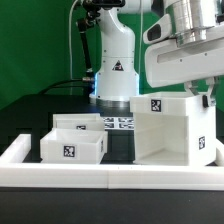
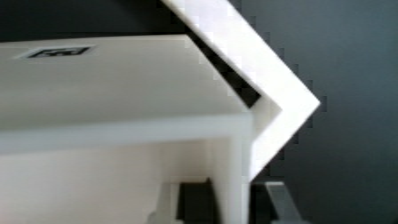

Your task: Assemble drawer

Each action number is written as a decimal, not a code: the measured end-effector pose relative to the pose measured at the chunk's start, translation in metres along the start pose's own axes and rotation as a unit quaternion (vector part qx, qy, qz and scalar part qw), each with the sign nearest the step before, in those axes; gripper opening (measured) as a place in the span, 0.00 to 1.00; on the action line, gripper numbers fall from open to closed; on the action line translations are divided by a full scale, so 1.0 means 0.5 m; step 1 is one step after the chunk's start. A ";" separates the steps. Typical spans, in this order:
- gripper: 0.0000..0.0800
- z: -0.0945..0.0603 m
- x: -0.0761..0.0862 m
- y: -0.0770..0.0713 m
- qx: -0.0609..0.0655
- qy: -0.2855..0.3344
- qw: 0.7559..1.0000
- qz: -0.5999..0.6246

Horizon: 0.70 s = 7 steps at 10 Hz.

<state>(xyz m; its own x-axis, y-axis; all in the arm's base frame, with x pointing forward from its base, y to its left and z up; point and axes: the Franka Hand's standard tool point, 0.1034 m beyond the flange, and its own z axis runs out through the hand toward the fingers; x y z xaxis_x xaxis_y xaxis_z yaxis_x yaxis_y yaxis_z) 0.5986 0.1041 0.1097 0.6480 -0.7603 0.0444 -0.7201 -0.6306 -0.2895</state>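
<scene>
The tall white box shell (image 1: pixel 165 128) stands at the exterior view's right, open front facing the camera, with a tag on its side. Two small open-top trays sit to its left, one in front (image 1: pixel 74 148) and one behind (image 1: pixel 84 123). My gripper (image 1: pixel 205 100) comes down on the shell's right wall at its top edge. In the wrist view the shell's tagged outer side fills the upper left of the frame, and my gripper (image 2: pixel 240 198) has one finger on each side of the shell's thin wall, shut on it. The trays are out of the wrist view.
The low white rail (image 1: pixel 110 176) edges the table in front, and its corner shows in the wrist view (image 2: pixel 294 100) close beside the shell. The marker board (image 1: pixel 120 123) lies behind the trays. The arm's base (image 1: pixel 115 75) stands at the back.
</scene>
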 end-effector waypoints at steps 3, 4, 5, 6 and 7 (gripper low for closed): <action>0.06 0.001 0.020 -0.008 0.011 0.001 0.996 0.090; 0.06 -0.002 0.018 -0.012 0.015 -0.001 0.992 0.127; 0.06 -0.004 0.016 -0.015 0.019 -0.003 0.988 0.156; 0.06 -0.004 0.019 -0.016 0.023 -0.006 0.983 0.181; 0.06 -0.004 0.030 -0.016 0.029 -0.009 0.977 0.210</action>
<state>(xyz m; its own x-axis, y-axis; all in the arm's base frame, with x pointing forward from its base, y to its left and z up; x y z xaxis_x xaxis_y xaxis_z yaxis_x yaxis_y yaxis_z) 0.6135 0.0976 0.1147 0.3033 -0.9469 -0.1069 -0.9087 -0.2537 -0.3314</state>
